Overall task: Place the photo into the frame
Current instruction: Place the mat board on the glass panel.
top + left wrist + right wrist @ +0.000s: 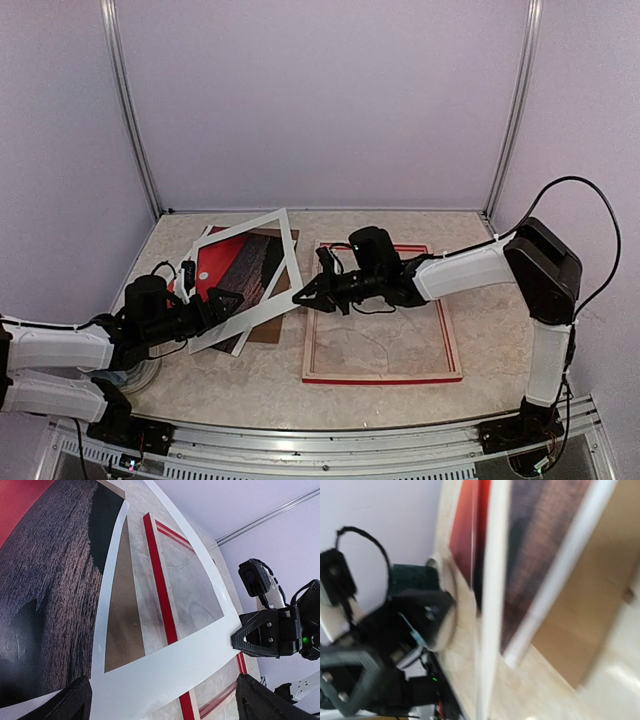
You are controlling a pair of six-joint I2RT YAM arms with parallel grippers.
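Corner of white mat [293, 255] in clenched right claw [300, 297]; left claw [228, 300] released, near photo [225, 258].

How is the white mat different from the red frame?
The white mat is white all round, while the red frame has red edges. The white mat is tilted, with one corner pinched by the right fingers, but the red frame lies flat on the table. The white mat overlaps the photo, and the red frame shows only bare table inside. Both are open rectangles.

Lab robot cell, aluminium posts [130, 110], plain walls [320, 100]
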